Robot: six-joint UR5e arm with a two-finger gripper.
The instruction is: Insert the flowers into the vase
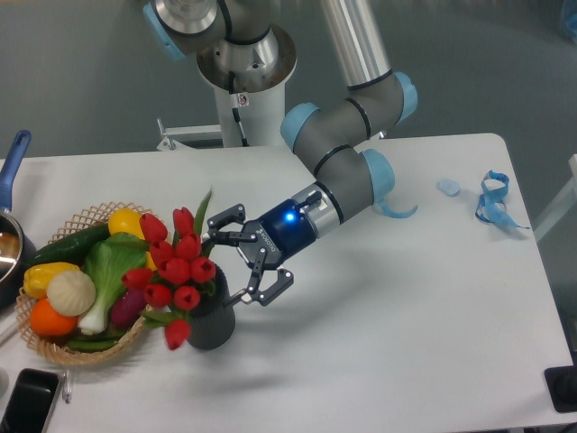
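Note:
The flowers, a bunch of red tulip buds with green leaves, stand in the vase, a short dark grey cylinder on the white table, and lean left over its rim. The stems are hidden inside the vase. My gripper is open just right of the bunch, with one finger near the upper leaf and the other beside the vase's rim. It holds nothing.
A woven wicker basket of toy vegetables stands left of the vase. A pot with a blue handle is at the left edge. A black phone lies at the front left. Blue ribbons lie at the right.

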